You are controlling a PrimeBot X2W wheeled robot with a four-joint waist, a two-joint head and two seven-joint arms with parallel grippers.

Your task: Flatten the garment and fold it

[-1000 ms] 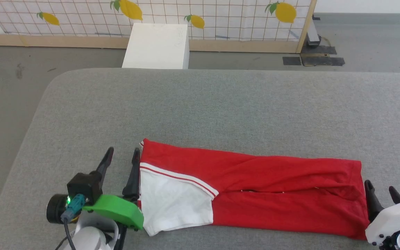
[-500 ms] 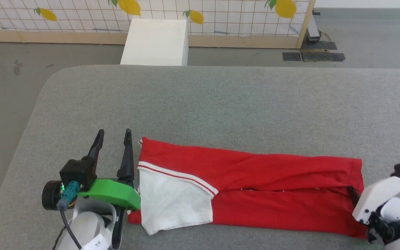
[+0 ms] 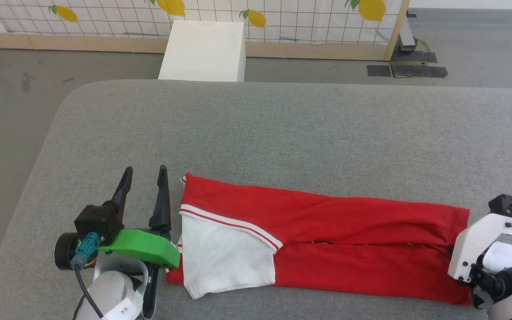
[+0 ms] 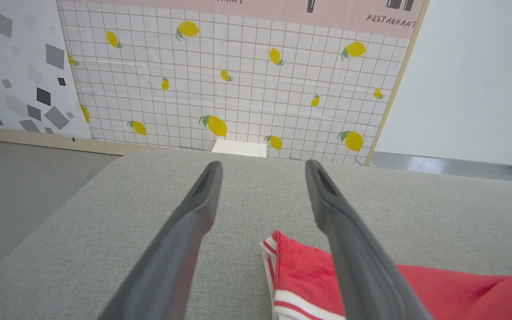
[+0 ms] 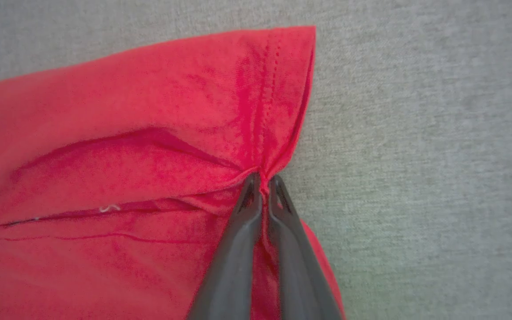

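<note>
The garment [image 3: 336,226] lies on the grey table [image 3: 282,133] as a long red strip folded lengthwise, its white sleeve [image 3: 225,260] with striped trim at the left end. My left gripper [image 3: 145,170] rests open just left of the garment's far left corner [image 4: 300,275], with bare table between its fingers [image 4: 262,164]. My right wrist [image 3: 482,242] points down over the garment's right end and hides the fingers there. In the right wrist view my right gripper [image 5: 265,180] is shut on a pinch of the red hem [image 5: 278,111].
Past the table's far edge a white box [image 3: 202,44] stands on the floor before a lemon-patterned partition [image 3: 305,18]. The table's rounded left corner [image 3: 67,106] is close to my left arm. Open table surface stretches behind the garment.
My right arm has tipped down over the garment's right end and its jaws have closed on the hem. My left gripper has slid a little forward, still open. The camera has shifted slightly.
</note>
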